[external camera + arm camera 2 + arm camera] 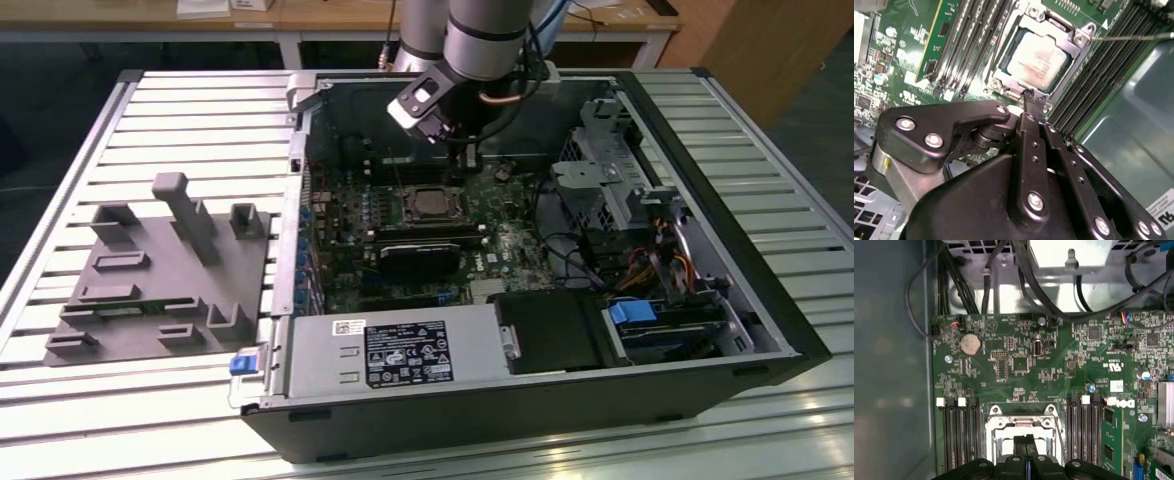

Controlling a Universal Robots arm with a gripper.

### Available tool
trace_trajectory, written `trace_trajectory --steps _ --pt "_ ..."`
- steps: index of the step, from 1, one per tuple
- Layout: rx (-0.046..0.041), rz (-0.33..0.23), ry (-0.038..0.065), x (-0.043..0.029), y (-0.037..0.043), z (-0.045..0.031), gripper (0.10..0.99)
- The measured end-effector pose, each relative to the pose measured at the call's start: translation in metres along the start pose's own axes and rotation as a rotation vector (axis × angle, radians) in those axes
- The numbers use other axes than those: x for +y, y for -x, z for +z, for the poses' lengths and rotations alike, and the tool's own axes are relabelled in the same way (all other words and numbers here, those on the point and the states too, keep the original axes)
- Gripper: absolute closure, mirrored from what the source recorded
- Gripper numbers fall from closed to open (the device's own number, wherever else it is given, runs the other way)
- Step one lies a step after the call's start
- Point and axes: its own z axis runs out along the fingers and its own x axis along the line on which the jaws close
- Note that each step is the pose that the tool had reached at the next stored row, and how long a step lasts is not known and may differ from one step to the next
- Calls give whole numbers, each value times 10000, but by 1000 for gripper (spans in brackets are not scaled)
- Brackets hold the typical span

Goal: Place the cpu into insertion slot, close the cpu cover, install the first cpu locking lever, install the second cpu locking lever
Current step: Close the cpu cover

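Pincer [1034, 99] tips together nr cpu [1038, 60], cpu cover [1077, 52] down

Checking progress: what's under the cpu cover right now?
The cpu shows its silvery top through the cut-out of the cpu cover. The frame covers its edges, and everything beneath the chip is hidden.

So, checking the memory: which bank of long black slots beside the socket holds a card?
The bank farther from the grey case wall: a green memory card stands in it.

Grey jig [147, 290] on slatted table [134, 425], PSU [387, 350] in PC case [534, 425]
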Motion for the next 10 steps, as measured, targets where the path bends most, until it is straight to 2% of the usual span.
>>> trace_trajectory --steps 2,6,10 --pt "4 -1 24 -27 8 15 984" --pt "9 -5 193 -96 18 51 984" --pt "10 -7 238 -154 38 86 984"
